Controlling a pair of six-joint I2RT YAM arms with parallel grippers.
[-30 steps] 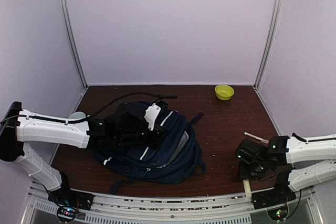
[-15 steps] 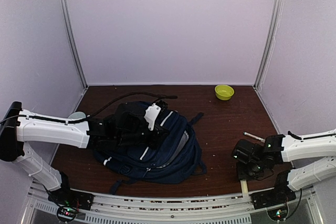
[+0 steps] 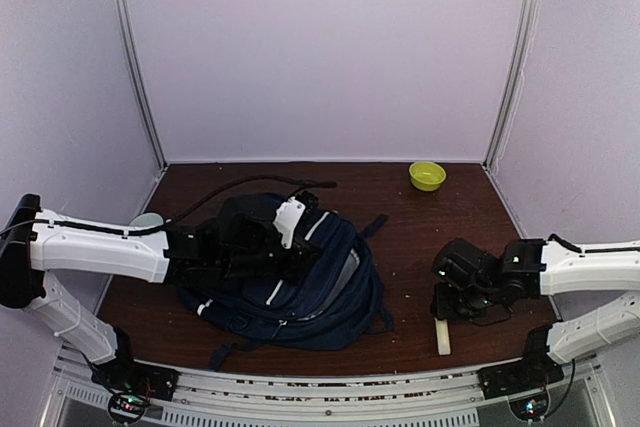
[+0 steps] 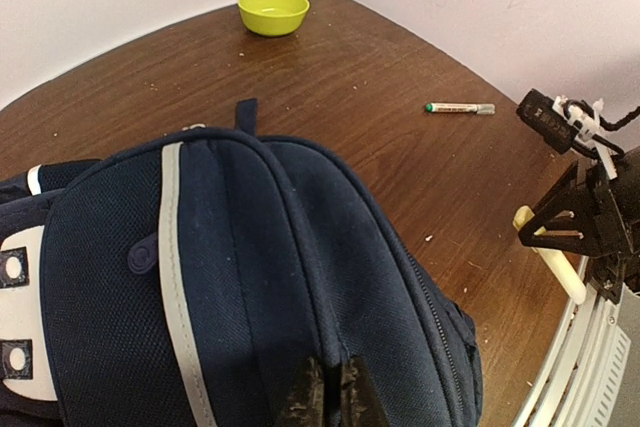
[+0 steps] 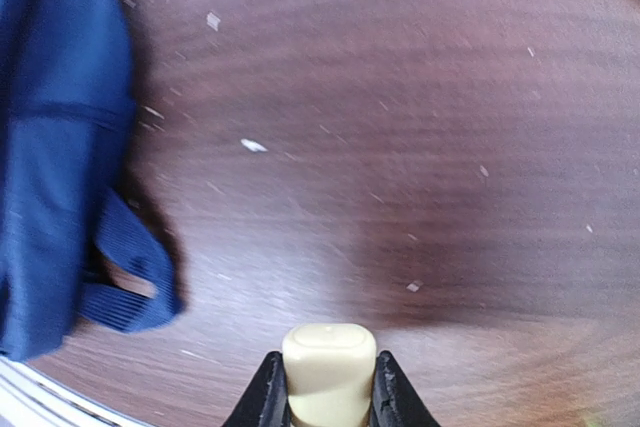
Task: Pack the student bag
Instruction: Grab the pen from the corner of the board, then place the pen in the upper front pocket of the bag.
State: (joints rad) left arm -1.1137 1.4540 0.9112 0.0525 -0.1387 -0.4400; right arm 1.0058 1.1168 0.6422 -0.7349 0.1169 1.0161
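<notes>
The student bag [image 3: 310, 287] lies flat on the brown table, left of the middle, navy with white stripes. My left gripper [image 4: 325, 392] rests on top of it, shut on a raised fold of its fabric [image 4: 300, 247]; it also shows in the top view [image 3: 300, 250]. My right gripper [image 3: 445, 299] is to the right of the bag, shut on a cream-coloured stick [image 3: 441, 335] whose end points towards the near edge. In the right wrist view the stick [image 5: 329, 362] sits between the fingers, with the bag's edge [image 5: 55, 147] and a strap [image 5: 135, 292] at the left.
A yellow-green bowl [image 3: 427, 175] stands at the back right. A white marker with a green tip [image 4: 458, 108] lies on the table near the right arm. A black cable [image 3: 250, 187] arcs behind the bag. A pale object [image 3: 148, 219] peeks out behind the left arm.
My right gripper has moved left towards the bag, carrying the cream stick. The left arm and the bag have not moved.
</notes>
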